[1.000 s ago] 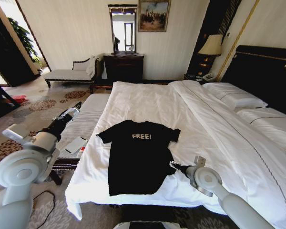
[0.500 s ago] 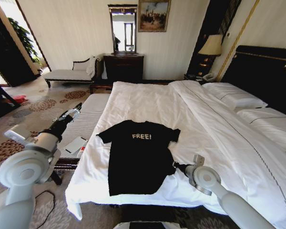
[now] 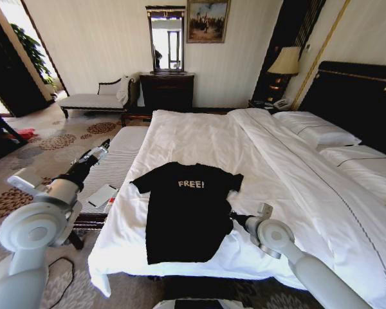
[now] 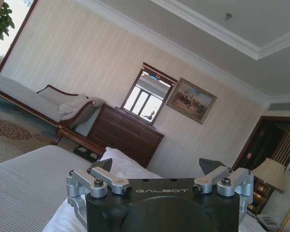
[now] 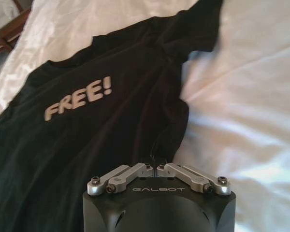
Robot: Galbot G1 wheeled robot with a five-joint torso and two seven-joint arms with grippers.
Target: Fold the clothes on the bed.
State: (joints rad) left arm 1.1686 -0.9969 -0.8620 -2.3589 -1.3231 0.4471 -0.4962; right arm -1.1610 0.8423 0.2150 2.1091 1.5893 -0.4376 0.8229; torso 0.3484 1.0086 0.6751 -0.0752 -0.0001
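1. On the left, the left arm is raised over the carpet beside the bed, its left pincer (image 3: 103, 143) pointing toward the far wall. In the left wrist view the left pincer (image 4: 161, 166) has its fingers spread wide apart with nothing between them.
2. Below that arm, a pale striped bench (image 3: 119, 159) runs along the left side of the bed, with a small white card-like object (image 3: 101, 195) lying at its near end.
3. In the middle, the black T-shirt (image 3: 186, 209) lies flat, chest up, on the near left part of the bed (image 3: 206, 138), its hem close to the near edge of the mattress and its white "FREE!" lettering (image 3: 191, 184) facing up. The sleeves spread left and right; the right sleeve is a little rumpled.
4. Just right of the shirt, the right pincer (image 3: 232, 217) sits low at the shirt's right side edge, about halfway down its length. In the right wrist view the right pincer (image 5: 154, 164) has its fingers drawn together right at the dark cloth's edge; whether cloth is caught between them cannot be told.
5. Farther right, the white duvet (image 3: 296, 174) covers the bed, with pillows (image 3: 316, 132) against the dark headboard (image 3: 360, 96) on the far right.
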